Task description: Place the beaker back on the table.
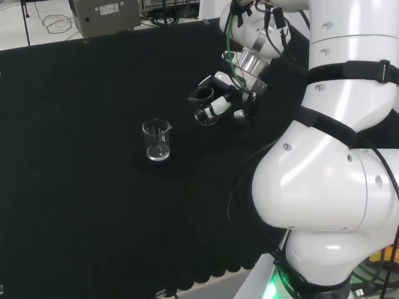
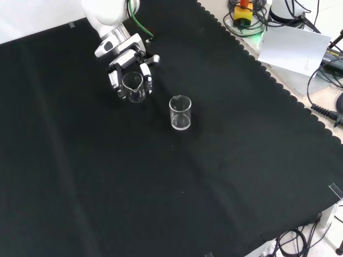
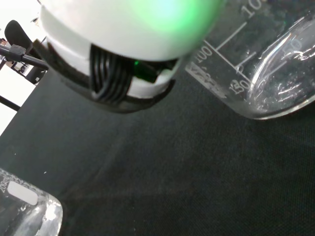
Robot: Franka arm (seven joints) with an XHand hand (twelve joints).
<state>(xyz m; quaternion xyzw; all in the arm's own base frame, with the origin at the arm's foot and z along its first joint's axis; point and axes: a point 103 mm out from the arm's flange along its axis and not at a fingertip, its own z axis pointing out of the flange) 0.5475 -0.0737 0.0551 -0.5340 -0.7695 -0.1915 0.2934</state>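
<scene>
A clear beaker point(image 2: 133, 87) is held in the hand point(image 2: 130, 68), whose fingers point(image 2: 146, 79) are curled round its sides; in the front view it hangs upright near the top of the black cloth point(image 2: 177, 182). Whether its base already touches the cloth cannot be told (the wrist view suggests it is still a little above). A second beaker point(image 2: 180, 112) stands free on the cloth, near the held one but apart from it. The placing is judged unfinished: the held beaker must be lowered, set down and released.
</scene>
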